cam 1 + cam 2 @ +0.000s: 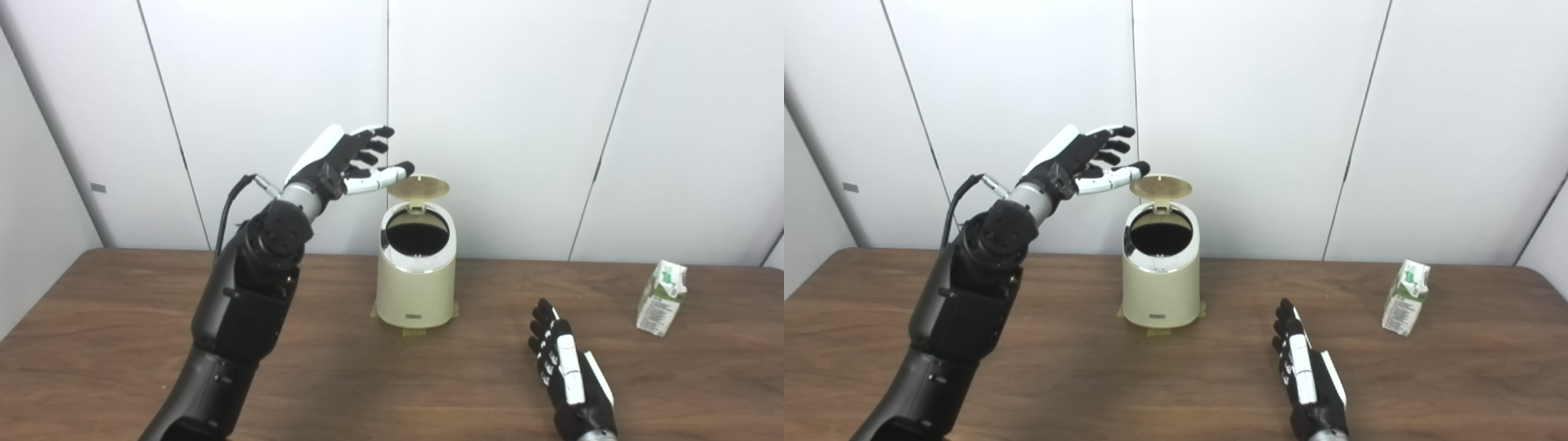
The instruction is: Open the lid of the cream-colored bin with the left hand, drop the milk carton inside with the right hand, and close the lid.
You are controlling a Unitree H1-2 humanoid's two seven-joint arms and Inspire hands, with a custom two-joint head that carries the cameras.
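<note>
While my left hand (343, 160) hangs raised with fingers spread, holding nothing, its thumb tip nears the upright lid (418, 185); I cannot tell if they touch. Below it, the bin (416, 269) gapes dark, its bottom unseen. My right hand (566, 367) hovers open and on its side above the desk (110, 343), the milk carton (661, 298) well off to its right.

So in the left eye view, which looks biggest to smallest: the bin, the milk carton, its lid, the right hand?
1. cream-colored bin
2. right hand, though it is nearer the camera, which may flatter it
3. and 4. milk carton and lid look alike; I can't rank them.
</note>
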